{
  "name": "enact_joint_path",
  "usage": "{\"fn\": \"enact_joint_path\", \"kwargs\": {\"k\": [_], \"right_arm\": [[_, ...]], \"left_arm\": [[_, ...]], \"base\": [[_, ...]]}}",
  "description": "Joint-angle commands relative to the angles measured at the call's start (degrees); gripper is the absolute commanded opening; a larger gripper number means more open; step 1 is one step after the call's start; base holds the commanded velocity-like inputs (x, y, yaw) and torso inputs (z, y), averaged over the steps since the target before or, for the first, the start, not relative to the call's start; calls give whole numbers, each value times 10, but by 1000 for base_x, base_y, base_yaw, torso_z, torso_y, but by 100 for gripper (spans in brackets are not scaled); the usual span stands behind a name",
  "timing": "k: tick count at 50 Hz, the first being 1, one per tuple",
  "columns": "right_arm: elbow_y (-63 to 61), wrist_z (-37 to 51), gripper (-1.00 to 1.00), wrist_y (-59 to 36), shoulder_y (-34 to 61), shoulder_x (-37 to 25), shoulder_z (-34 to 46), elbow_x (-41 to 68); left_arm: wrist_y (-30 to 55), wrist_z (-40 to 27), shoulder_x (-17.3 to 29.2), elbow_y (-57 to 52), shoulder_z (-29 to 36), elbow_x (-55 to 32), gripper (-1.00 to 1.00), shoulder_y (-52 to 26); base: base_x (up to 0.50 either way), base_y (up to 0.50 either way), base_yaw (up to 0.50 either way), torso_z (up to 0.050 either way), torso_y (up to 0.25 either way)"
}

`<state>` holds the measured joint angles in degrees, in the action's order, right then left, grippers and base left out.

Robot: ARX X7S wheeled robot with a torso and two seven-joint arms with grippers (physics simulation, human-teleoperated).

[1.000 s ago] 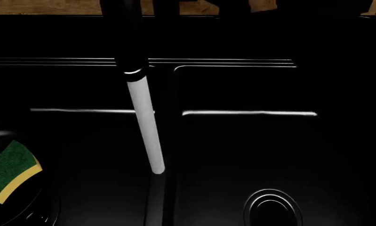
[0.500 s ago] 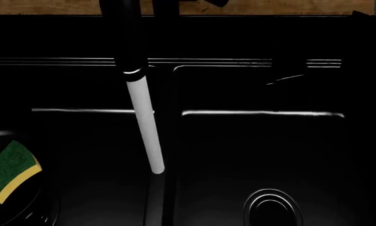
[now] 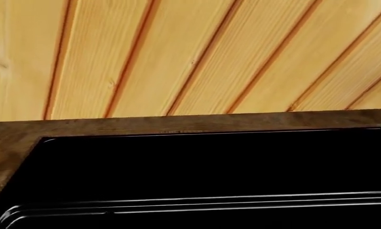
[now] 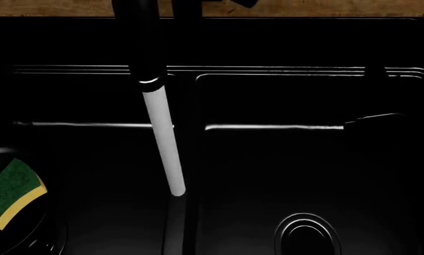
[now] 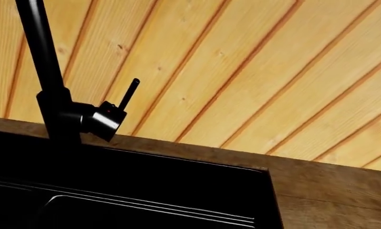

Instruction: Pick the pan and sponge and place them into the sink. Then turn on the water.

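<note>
Water (image 4: 165, 143) pours beside sponge (image 4: 10, 192) in sink (image 4: 268, 48); gripper state unseen

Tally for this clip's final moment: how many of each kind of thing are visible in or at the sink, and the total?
Sponge: 1
Pan: 1
Tap: 1
Water stream: 1
Drain: 1
Total: 5
</note>
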<state>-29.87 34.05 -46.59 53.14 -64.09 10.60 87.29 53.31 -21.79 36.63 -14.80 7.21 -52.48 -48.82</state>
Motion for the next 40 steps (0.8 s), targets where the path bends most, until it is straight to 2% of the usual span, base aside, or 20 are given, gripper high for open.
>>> {"fn": "enact_joint_path", "kwargs": {"k": [1,7,15,22,40], "right_arm": [[-16,29,100,14,-23,-18,-24,20],[-16,29,100,13,-15,-11,-20,8],[-27,15,100,46,-67,-20,-43,-31],[-20,25,100,18,-20,-7,-16,-37],[-41,35,100,31,-36,-15,-26,-72]], "left_arm": [[55,-29,22,-29,-26,-48,100,-25],[82,-38,31,-43,-34,-75,100,-37],[85,-41,44,-52,-46,-83,100,-31],[95,-47,49,-54,-47,-91,100,-45],[128,-72,73,-71,-80,-139,100,-89]], "base": [[0,0,0,0,0],[0,0,0,0,0],[0,0,0,0,0],[0,0,0,0,0],[0,0,0,0,0]]}}
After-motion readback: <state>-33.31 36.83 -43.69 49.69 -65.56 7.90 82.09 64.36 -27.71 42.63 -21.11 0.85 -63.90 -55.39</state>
